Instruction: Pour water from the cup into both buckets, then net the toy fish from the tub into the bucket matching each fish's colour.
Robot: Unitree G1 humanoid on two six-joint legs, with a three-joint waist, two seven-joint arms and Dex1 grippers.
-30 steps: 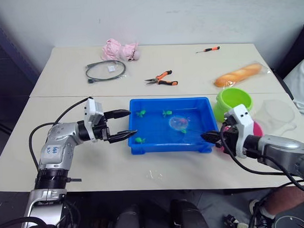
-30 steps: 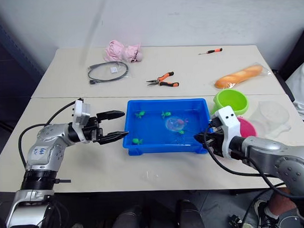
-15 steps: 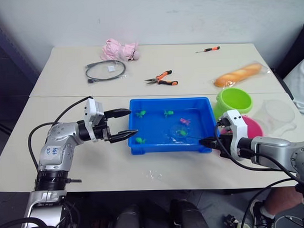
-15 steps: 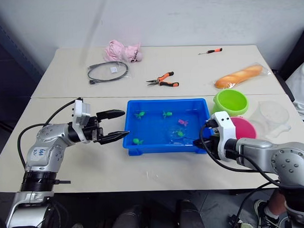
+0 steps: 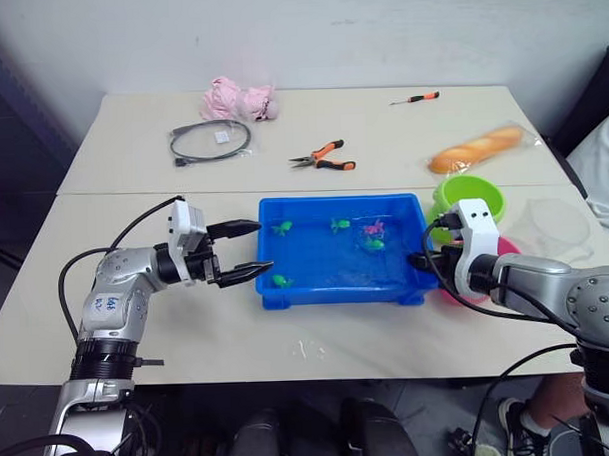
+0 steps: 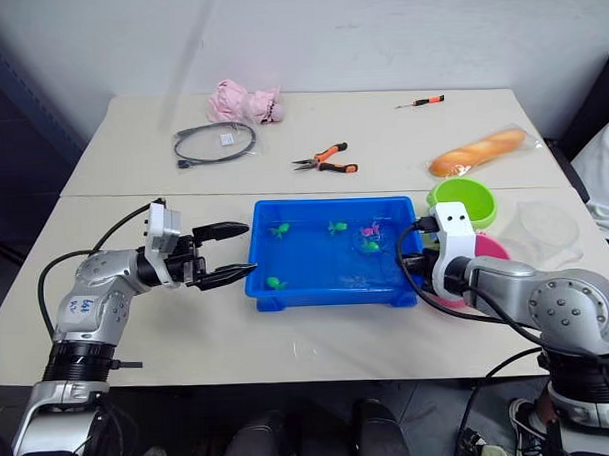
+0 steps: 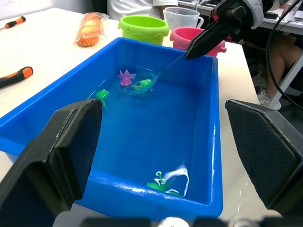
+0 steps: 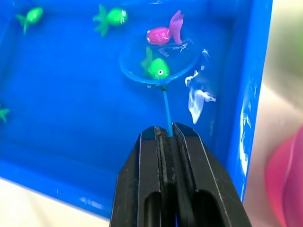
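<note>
The net is held by its thin handle between the closed fingers of the right gripper, which sits at the right end of the blue tub. The handle runs straight out from the fingers, along the tub's long axis, so the hoop lies ahead of the gripper and toward the tub's far right corner. A green fish lies within the hoop, and a magenta fish sits at its far rim; whether that one is inside the mesh or just over the edge cannot be told with certainty. Other green fish are scattered elsewhere in the tub.

The lime green bucket and the pink bucket stand just beyond the tub's right end, beside the right arm, with the clear cup behind them. The lift out of the water is judged to belong to the right arm, the green bucket being near it.

The left gripper hovers with fingers spread at the tub's left end, holding nothing.
</note>
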